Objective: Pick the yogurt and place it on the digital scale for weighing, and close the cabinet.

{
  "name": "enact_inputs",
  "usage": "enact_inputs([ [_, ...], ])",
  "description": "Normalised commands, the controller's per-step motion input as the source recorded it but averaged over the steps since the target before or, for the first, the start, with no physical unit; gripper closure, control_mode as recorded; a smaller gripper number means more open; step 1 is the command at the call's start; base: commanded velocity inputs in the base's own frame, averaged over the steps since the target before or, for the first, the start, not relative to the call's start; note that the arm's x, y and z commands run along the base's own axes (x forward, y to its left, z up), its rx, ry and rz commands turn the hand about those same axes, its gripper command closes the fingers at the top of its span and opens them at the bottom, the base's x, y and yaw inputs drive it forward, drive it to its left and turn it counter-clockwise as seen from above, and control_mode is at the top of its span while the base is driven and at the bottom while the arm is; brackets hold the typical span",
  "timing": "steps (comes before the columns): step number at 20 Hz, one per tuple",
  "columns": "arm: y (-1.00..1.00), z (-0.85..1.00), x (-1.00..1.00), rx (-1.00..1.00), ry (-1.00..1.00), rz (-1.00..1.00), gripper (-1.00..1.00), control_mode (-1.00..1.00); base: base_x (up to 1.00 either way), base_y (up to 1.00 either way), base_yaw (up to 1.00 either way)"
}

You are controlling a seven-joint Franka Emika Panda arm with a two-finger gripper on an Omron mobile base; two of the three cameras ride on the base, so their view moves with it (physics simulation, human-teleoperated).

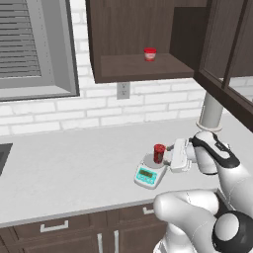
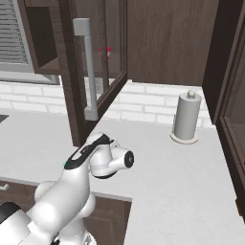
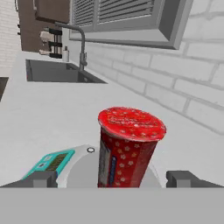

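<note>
The yogurt (image 1: 158,153), a small dark red cylinder with a brighter red lid and a pale speckled pattern on its wall, stands upright on the round grey platter of the digital scale (image 1: 148,175). The scale is white with a teal front panel and sits on the worktop (image 1: 74,168) near its front edge. Above, the cabinet (image 1: 143,39) of dark brown wood is open; its glass-panelled door (image 2: 95,72) with a long vertical metal handle (image 2: 88,67) swings out over the worktop.
</note>
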Motion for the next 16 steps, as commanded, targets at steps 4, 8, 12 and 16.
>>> enact_inputs([
  [4, 0.00, -0.22, -0.35, 0.00, 0.00, -0.06, -1.00, -1.00, 0.00, 0.00, 0.00],
  [8, 0.01, -0.07, -0.60, 0.00, -0.04, -0.03, -1.00, -1.00, 0.00, 0.00, 0.00],
  [12, 0.02, 0.03, -1.00, -0.01, -0.20, -0.02, -1.00, -1.00, 0.00, 0.00, 0.00],
  [16, -0.05, 0.03, -1.00, 0.00, -0.24, -0.05, -1.00, -1.00, 0.00, 0.00, 0.00],
])
